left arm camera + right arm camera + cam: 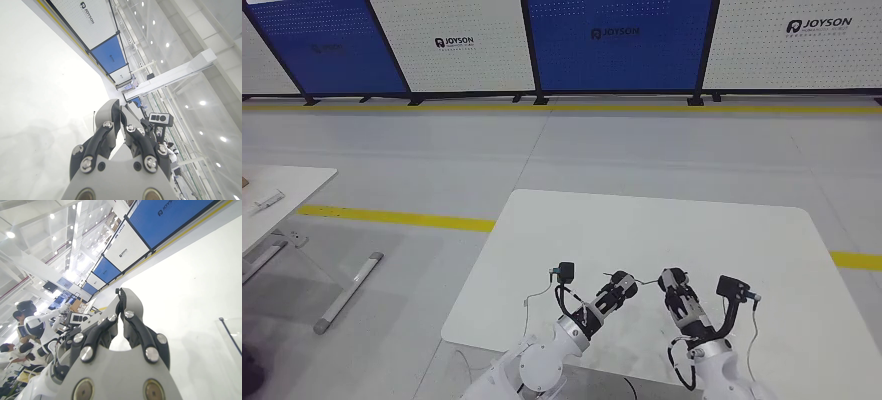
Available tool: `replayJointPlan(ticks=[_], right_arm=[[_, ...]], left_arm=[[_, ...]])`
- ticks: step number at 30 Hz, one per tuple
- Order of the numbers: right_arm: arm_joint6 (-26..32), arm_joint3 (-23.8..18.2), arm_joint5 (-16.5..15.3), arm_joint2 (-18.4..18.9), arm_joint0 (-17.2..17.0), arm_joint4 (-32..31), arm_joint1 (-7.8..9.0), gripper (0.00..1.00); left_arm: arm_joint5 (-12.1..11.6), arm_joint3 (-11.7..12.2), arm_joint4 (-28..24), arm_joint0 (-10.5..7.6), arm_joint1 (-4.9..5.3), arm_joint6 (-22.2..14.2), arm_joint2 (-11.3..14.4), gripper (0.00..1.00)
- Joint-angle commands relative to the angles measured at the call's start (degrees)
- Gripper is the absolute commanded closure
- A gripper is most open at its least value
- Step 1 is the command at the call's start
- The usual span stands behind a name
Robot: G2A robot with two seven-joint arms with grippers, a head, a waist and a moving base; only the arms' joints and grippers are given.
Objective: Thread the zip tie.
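Note:
Both grippers hover well above the near part of the white table (662, 225), tips close together. A thin black zip tie (645, 282) spans the short gap between them. My left gripper (620, 284) (120, 111) is shut, pads pressed flat together, and a thin strip of the tie (124, 139) runs out toward the right one. My right gripper (672, 277) (119, 298) is shut too, with a small black end of the zip tie (117, 291) poking out at its tip.
A thin black strip with a small head (94, 121) shows at the near edge of the table. The same one (227, 333) shows from the right gripper. A second white table (287, 190) stands off to the left across the floor.

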Motion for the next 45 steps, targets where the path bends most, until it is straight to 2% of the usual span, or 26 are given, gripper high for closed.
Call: replayJointPlan(ticks=[1, 14, 18, 23, 26, 45], right_arm=[[0.0, 0.2, -0.6, -0.1, 0.2, 0.9, -0.09, 1.00], [-0.9, 2.6, -3.3, -0.1, 1.1, 5.6, -0.61, 1.00], [-3.4, 2.4, -3.0, 0.3, 0.7, 3.0, -0.63, 1.00], [-8.6, 0.4, -2.0, 0.9, -1.8, -2.5, -0.56, 1.00], [-8.2, -1.1, -1.1, 1.4, -3.0, -1.6, -0.55, 1.00], [-8.2, -1.1, -1.1, 1.4, -3.0, -1.6, -0.55, 1.00]], left_arm=[[0.0, 0.0, 0.0, 0.00, 0.00, 0.0, 0.0, 1.00], [0.0, 0.0, 0.0, 0.00, 0.00, 0.0, 0.0, 1.00], [0.0, 0.0, 0.0, 0.00, 0.00, 0.0, 0.0, 1.00], [0.0, 0.0, 0.0, 0.00, 0.00, 0.0, 0.0, 1.00], [0.0, 0.0, 0.0, 0.00, 0.00, 0.0, 0.0, 1.00], [0.0, 0.0, 0.0, 0.00, 0.00, 0.0, 0.0, 1.00]])
